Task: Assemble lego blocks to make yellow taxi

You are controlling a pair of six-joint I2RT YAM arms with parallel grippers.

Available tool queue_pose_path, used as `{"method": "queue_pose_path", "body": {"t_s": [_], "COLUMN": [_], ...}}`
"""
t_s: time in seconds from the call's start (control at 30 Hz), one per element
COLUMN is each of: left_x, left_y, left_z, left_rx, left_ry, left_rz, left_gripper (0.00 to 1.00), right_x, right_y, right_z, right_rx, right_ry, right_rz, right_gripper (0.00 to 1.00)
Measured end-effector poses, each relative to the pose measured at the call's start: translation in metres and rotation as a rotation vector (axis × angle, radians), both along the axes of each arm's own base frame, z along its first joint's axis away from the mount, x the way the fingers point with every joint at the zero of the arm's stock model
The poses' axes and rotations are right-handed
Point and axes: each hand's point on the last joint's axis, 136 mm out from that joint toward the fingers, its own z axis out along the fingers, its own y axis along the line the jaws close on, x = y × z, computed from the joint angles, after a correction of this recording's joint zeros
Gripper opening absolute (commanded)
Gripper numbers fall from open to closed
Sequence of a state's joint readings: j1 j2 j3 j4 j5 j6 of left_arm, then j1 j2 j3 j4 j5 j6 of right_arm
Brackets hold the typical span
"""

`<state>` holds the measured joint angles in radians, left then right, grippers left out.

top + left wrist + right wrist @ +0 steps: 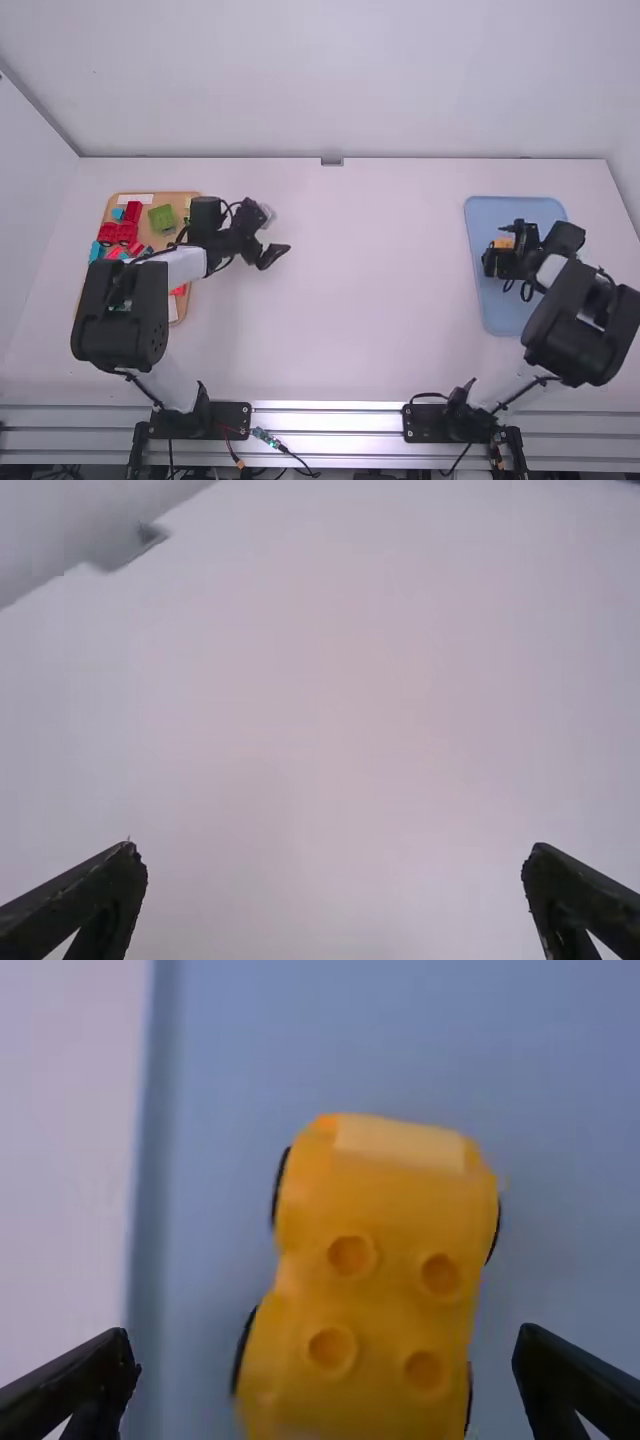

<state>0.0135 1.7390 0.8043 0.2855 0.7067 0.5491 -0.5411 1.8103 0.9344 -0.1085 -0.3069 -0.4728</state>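
High view, left to right: a wooden board (186,312) lies on the white counter (350,290), bearing red blocks (127,225), a green block (162,218) and a teal block (97,251). From its base at the near edge, the left arm (120,315) leans outward to the left, then bends back, its forearm running low across the board toward the right. Its gripper, the left gripper (278,232), hangs beyond the board's right side, over bare counter. In the left wrist view the left fingers (90,890) stand wide apart, with nothing between them but pale counter.

Farther right, a blue tray (490,315) lies on the counter. The right arm (585,325) leans outward to the right and folds back to the left, bringing the right gripper (500,248) over the tray. The yellow taxi (385,1210) sits in the tray, near one edge, four round studs and dark wheels showing. In the right wrist view the right fingers (85,1375) are spread, one to each side of the taxi and apart from it, gripping nothing.
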Motion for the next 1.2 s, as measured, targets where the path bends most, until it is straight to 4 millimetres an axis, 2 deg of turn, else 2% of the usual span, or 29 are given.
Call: {"method": "queue_pose_path", "body": {"t_s": [0.07,0.1,0.17,0.2,0.23,0.37,0.4,0.53,0.77,0.87,1.03,1.2], "left_x": [0.005,0.005,0.010,0.011,0.010,0.001,-0.001,-0.006,-0.012,-0.009,-0.003,-0.003], "left_y": [0.008,0.008,0.019,0.021,0.025,0.030,0.030,0.030,0.033,0.032,0.039,0.068], "left_z": [-0.004,-0.004,-0.012,-0.014,-0.022,-0.038,-0.039,-0.025,0.000,0.006,0.011,0.025], "left_rx": [-0.006,-0.006,-0.005,-0.003,0.010,0.095,0.111,0.207,0.246,0.232,0.189,0.146], "left_ry": [0.047,0.047,0.119,0.132,0.188,0.360,0.385,0.488,0.572,0.573,0.553,0.485], "left_rz": [0.087,0.087,0.218,0.240,0.315,0.509,0.536,0.700,0.802,0.812,0.814,0.842], "left_gripper": [0.99,0.99,0.99,0.99,0.99,0.99,0.99,0.99,0.99,0.97,0.92,0.84], "right_x": [-0.001,-0.001,0.000,0.001,0.002,0.003,0.003,-0.007,-0.016,-0.016,-0.008,-0.011], "right_y": [-0.001,-0.001,-0.001,0.000,0.006,0.039,0.043,0.089,0.151,0.169,0.165,0.160], "right_z": [0.016,0.016,0.047,0.051,0.069,0.100,0.101,0.096,0.089,0.089,0.095,0.106], "right_rx": [-0.015,-0.015,-0.058,-0.063,-0.084,-0.100,-0.100,-0.088,-0.094,-0.104,-0.115,-0.102], "right_ry": [0.034,0.034,0.057,0.055,0.052,0.048,0.050,0.125,0.187,0.184,0.134,0.053], "right_rz": [-0.044,-0.044,-0.112,-0.118,-0.133,-0.112,-0.105,-0.011,0.152,0.213,0.186,0.124], "right_gripper": [0.99,0.99,0.99,0.99,0.99,0.99,0.99,0.99,0.99,0.97,0.92,0.84]}}
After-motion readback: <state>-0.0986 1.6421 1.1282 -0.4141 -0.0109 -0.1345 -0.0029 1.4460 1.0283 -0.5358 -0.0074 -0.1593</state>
